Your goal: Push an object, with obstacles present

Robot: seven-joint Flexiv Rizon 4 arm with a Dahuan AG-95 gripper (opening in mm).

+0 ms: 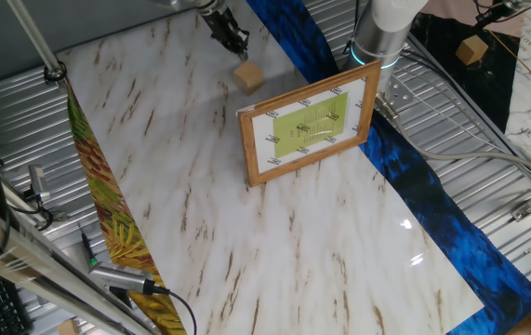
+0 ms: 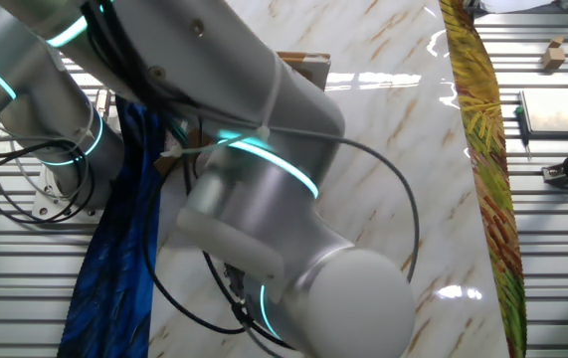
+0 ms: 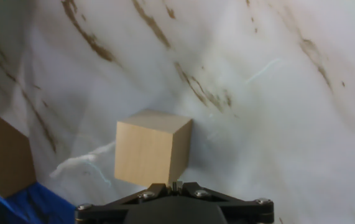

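Note:
A small wooden cube (image 1: 248,76) rests on the marble tabletop (image 1: 274,233) near the far edge. In the hand view the cube (image 3: 152,147) sits just ahead of my gripper (image 3: 175,185), whose two black fingers are pressed together with nothing between them. From one fixed view the gripper (image 1: 237,42) hangs just behind the cube, at or very near its far face. A wooden picture frame (image 1: 310,123) with a green print stands upright just in front of the cube. In the other fixed view the arm (image 2: 254,219) hides both cube and gripper.
A blue cloth (image 1: 414,177) runs along the right edge of the tabletop, and a leaf-patterned strip (image 1: 107,205) along the left. The frame's brown back (image 3: 0,152) shows at the hand view's left. Another wooden block (image 1: 471,49) lies off the table at far right.

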